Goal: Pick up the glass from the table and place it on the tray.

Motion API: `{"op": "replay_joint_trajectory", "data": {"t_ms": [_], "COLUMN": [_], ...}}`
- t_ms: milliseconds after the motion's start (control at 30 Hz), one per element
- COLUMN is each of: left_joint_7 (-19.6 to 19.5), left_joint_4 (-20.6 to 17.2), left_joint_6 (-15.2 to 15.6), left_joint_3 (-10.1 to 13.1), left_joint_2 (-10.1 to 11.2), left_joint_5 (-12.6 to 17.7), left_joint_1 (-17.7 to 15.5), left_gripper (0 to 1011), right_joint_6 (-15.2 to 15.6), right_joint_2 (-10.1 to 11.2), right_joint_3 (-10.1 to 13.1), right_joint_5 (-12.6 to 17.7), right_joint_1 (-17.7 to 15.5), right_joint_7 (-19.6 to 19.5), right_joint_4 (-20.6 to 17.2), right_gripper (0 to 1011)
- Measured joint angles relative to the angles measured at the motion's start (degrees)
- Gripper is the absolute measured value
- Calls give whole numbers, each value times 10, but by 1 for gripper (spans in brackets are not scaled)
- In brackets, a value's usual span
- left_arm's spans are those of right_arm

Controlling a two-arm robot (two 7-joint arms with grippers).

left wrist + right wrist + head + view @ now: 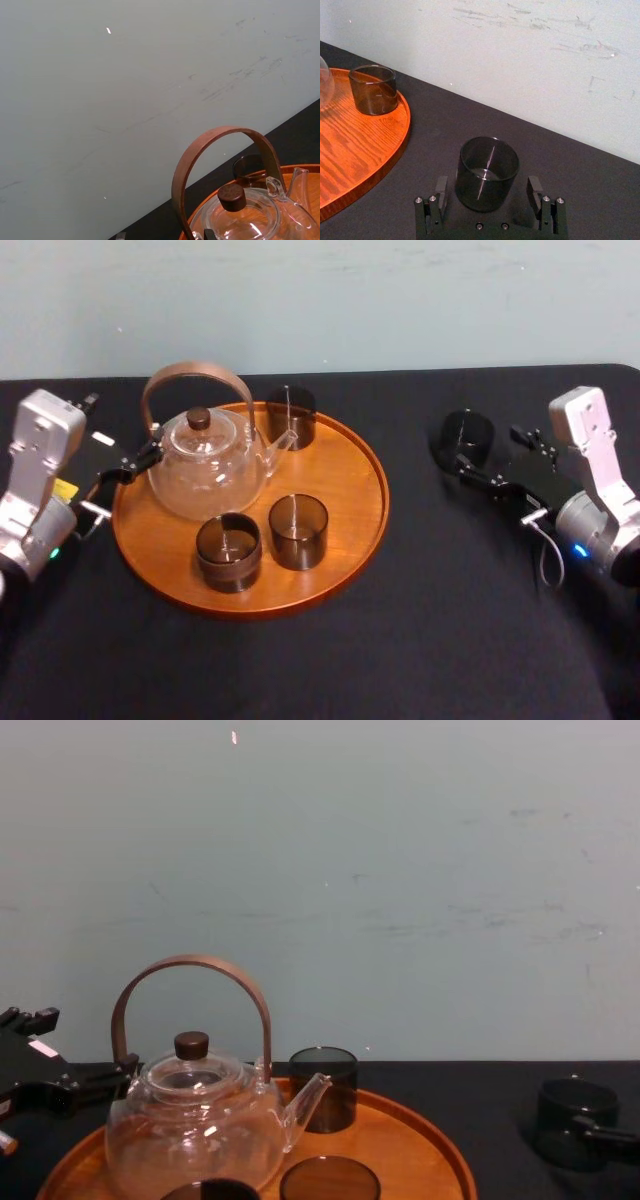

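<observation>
A smoky dark glass [466, 435] stands upright on the black table [430, 620], right of the round wooden tray [350, 530]. My right gripper [490, 452] is open just short of it. In the right wrist view the glass [486, 170] sits just ahead of the two fingers [441, 191], with a gap on each side. The chest view has that glass [575, 1105] at the far right, my right gripper [605, 1132] beside it. My left gripper [125, 475] rests open at the tray's left rim, next to the teapot.
On the tray stand a clear glass teapot [205, 470] with a brown hoop handle and three more smoky glasses: one at the back [291, 417] and two at the front [229, 551] [298, 530]. A pale wall rises behind the table.
</observation>
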Motion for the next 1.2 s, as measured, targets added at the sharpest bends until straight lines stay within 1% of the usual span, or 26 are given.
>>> {"op": "replay_joint_trajectory", "data": {"t_ms": [133,567,1200], "left_joint_7": [0,0,0], "left_joint_4": [0,0,0], "left_joint_6": [0,0,0], "left_joint_3": [0,0,0], "left_joint_2": [0,0,0], "left_joint_5": [0,0,0], "left_joint_1": [0,0,0], "left_gripper": [1010,1010,1010], "right_joint_6": [-1,-8,-9], "right_joint_2": [-6,-18,-27], "right_joint_3": [-5,-13,-22], "right_joint_5": [-2,-6,-9], "right_joint_1": [16,45,77], "right_joint_7": [2,5,10], "right_joint_4": [20,59,96], "right_gripper": [1002,1002,1002]}}
